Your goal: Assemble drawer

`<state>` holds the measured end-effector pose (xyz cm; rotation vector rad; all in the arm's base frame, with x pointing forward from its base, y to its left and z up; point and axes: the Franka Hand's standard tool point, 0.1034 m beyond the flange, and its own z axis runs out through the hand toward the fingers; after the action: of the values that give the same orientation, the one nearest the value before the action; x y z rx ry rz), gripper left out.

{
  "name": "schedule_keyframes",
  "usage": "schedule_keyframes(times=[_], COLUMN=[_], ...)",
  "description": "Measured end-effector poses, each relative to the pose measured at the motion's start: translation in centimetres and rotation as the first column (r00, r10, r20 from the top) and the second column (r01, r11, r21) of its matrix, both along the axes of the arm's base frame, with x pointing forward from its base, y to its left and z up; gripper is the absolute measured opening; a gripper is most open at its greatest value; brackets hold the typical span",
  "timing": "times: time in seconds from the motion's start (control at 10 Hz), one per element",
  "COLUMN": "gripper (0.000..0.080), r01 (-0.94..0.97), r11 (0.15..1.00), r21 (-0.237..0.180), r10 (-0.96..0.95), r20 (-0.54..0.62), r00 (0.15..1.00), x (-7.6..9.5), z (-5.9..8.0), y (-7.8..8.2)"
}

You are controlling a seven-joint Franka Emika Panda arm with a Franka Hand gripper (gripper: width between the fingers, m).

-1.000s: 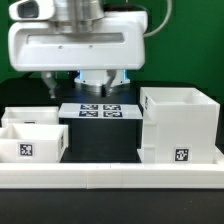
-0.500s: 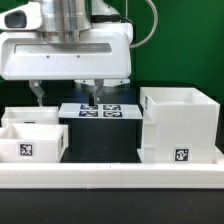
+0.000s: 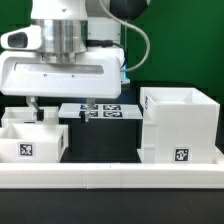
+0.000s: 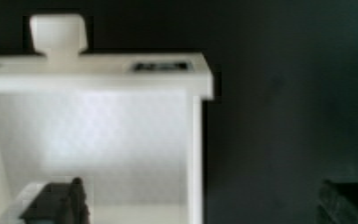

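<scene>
The drawer (image 3: 32,142) is a low white open-top tray at the exterior view's left, with a black-and-white marker (image 3: 27,151) on its near side. In the wrist view the drawer (image 4: 96,120) fills most of the left half of the picture, with its round knob (image 4: 57,35) on one end. My gripper (image 3: 63,107) is open and empty, just above the drawer. In the wrist view the gripper (image 4: 204,203) straddles one long side wall of the drawer. One finger (image 4: 55,200) is over the drawer's inside, the other (image 4: 354,200) over the dark table.
The taller white cube-shaped housing (image 3: 180,122) with its own marker (image 3: 181,155) stands at the exterior view's right. The marker board (image 3: 98,110) lies on the table behind, in the middle. A white rail (image 3: 110,177) runs along the front edge.
My gripper has moved toward the exterior view's left, from over the marker board to over the drawer, and a little lower. Its jaws stay open. The drawer and housing have not moved.
</scene>
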<state>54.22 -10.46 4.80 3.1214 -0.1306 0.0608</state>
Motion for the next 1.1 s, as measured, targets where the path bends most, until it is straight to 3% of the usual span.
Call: schedule_keyframes(times=[0.5,1.0,1.1], gripper=[0.0649,0.0619,0.0445], r01=[-0.010,-0.012,-0.012], r11=[1.000,1.000,1.000], r21=[-0.017,-0.017,-0.018], r10=[0.010,0.011,0.011], r20=[-0.024,-0.033,-0.032], r00=[1.000,0.999,0.999], x=[-1.0,-1.4,-1.3], z=[-3.6,-4.1,-4.1], y=[-0.1,-0.2,-0.2])
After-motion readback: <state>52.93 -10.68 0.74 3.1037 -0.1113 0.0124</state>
